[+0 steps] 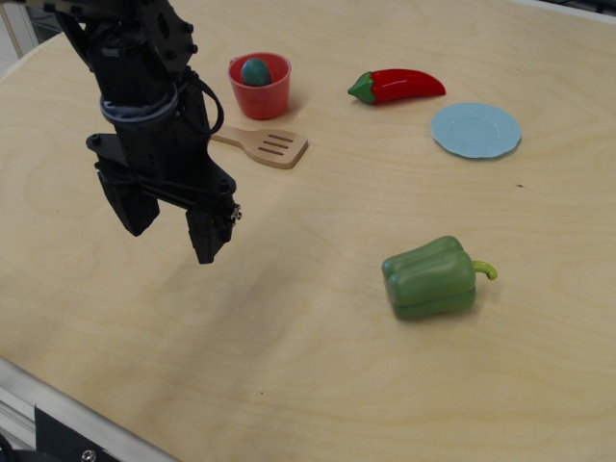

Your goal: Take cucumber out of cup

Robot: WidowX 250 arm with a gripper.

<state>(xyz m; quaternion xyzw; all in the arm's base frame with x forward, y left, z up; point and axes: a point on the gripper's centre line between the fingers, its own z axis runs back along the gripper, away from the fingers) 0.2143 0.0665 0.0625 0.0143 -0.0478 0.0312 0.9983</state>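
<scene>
A small red cup (261, 89) stands upright on the wooden table at the upper left. The dark teal-green cucumber (255, 70) stands inside it, only its rounded top showing above the rim. My black gripper (171, 224) hangs above the table at the left, well in front of the cup and a little to its left. Its two fingers point down, spread apart, with nothing between them.
A wooden slotted spatula (269, 146) lies just in front of the cup. A red chili (397, 86) and a light-blue plate (475, 130) lie at the upper right. A green bell pepper (431, 278) sits at centre right. The table's front edge (77, 409) runs along the lower left.
</scene>
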